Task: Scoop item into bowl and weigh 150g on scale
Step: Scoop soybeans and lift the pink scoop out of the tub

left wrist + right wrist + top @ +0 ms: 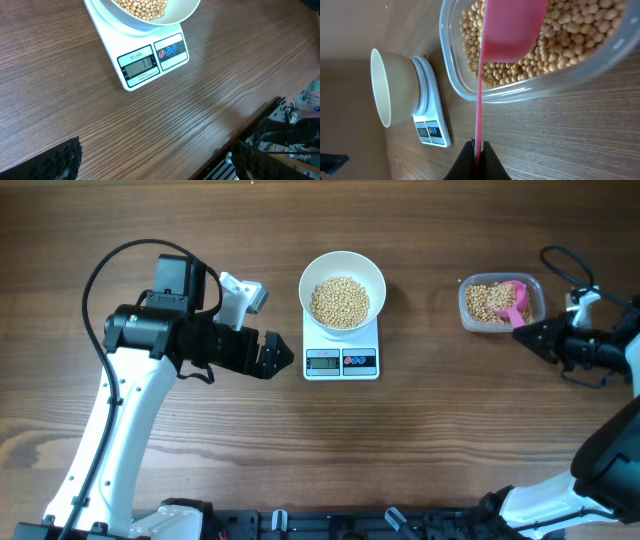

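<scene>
The white bowl (342,275) stands on the scale (341,362), holding a heap of tan beans (339,302). More beans (570,35) lie in a clear tub (463,305) at the right. A pink scoop (512,30) has its cup inside the tub, over the beans. My right gripper (478,150) is shut on the scoop's thin handle just outside the tub. My left gripper (275,355) hovers open just left of the scale with nothing between its fingers (65,160). In the left wrist view, the scale (150,62) and the bowl (175,17) lie ahead.
The table's front edge (260,125) runs close to my left gripper's right finger, with dark equipment below it. A black cable (565,260) loops behind the right arm. Bare wood lies between the scale and the tub.
</scene>
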